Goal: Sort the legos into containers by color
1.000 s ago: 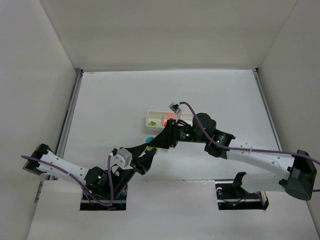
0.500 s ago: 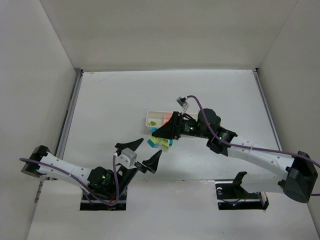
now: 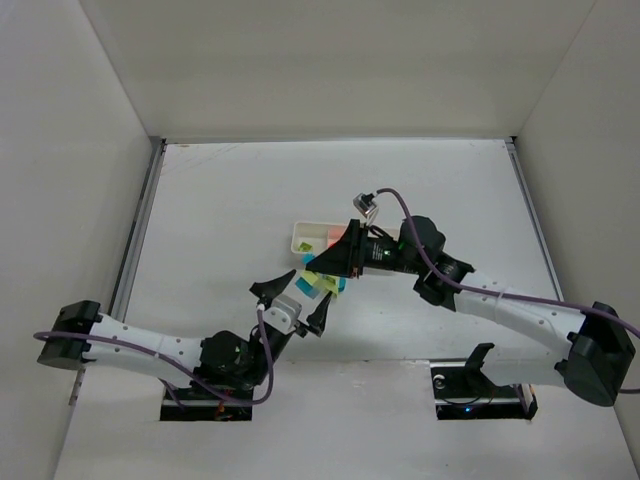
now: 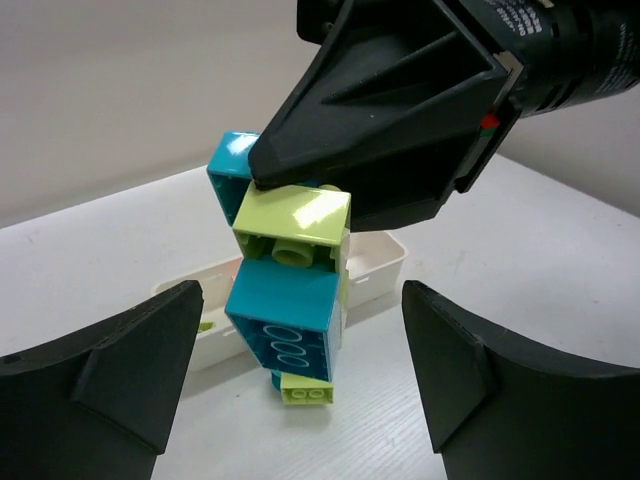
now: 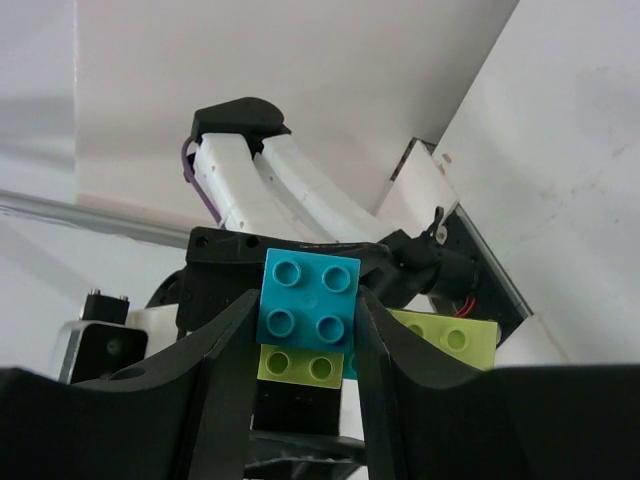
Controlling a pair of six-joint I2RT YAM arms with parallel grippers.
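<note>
Legos [image 4: 285,325] in a stack are pinched by right tool [image 5: 308,318]; left tool [image 4: 300,292] spread.

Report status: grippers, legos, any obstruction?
Right gripper shut on lego stack, cyan and yellow-green bricks joined. Left gripper open, straddling stack, not touching. Tray behind stack; nothing between.

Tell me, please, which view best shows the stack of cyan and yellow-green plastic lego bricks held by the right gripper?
The left wrist view: the cyan and yellow-green lego stack is close, each brick distinct. The right wrist view shows only its studded end in the right gripper; the top view shows it tiny.
</note>
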